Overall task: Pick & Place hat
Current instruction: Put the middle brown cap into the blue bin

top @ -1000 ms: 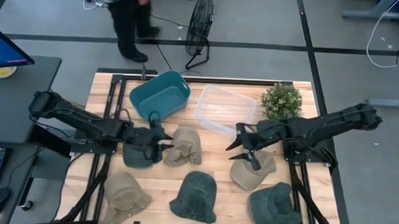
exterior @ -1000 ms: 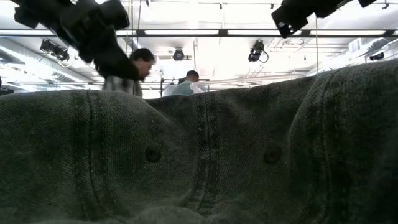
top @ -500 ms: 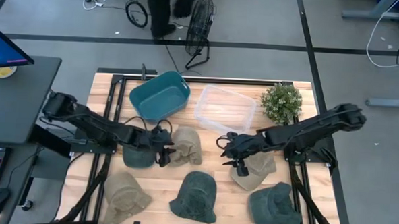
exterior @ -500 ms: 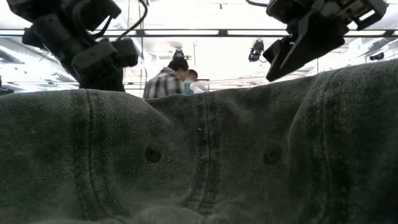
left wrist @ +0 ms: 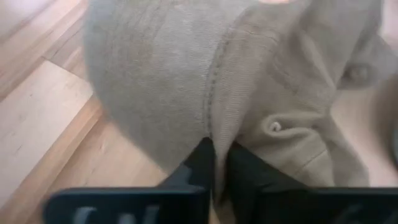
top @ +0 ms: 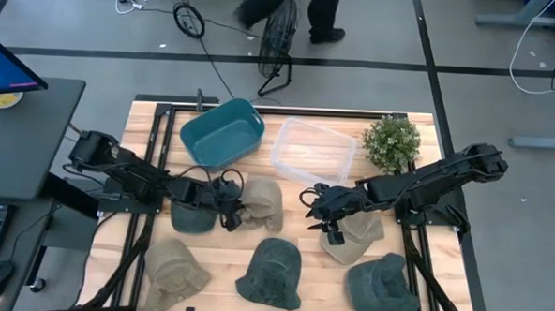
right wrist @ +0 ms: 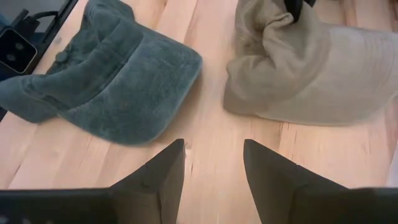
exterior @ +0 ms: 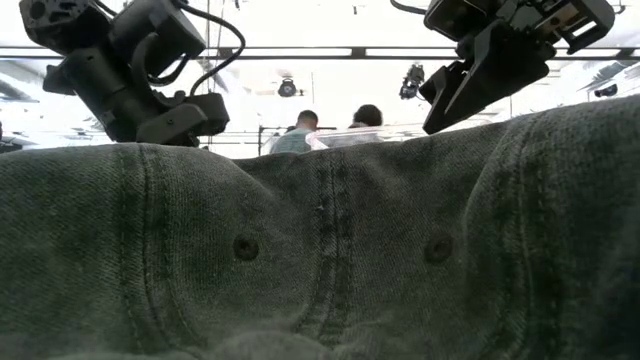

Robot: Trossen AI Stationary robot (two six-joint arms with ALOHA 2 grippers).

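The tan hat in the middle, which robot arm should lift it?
Probably the left. Its end effector is already shut on the tan hat, pinching a fold. The right end effector is open, over bare wood.

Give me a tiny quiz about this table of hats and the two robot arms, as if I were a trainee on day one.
1. True or false: the left gripper is pinching a fold of the tan cloth hat nearest the teal plastic bin.
2. The right gripper is: A) shut on a hat, B) open above bare wood between a dark green cloth hat and a tan hat, C) inside the clear plastic tub.
3. Fill in: the small green potted plant stands at the table's far ______ corner, on the right arm's side.

Key: 1 true; 2 B; 3 right.
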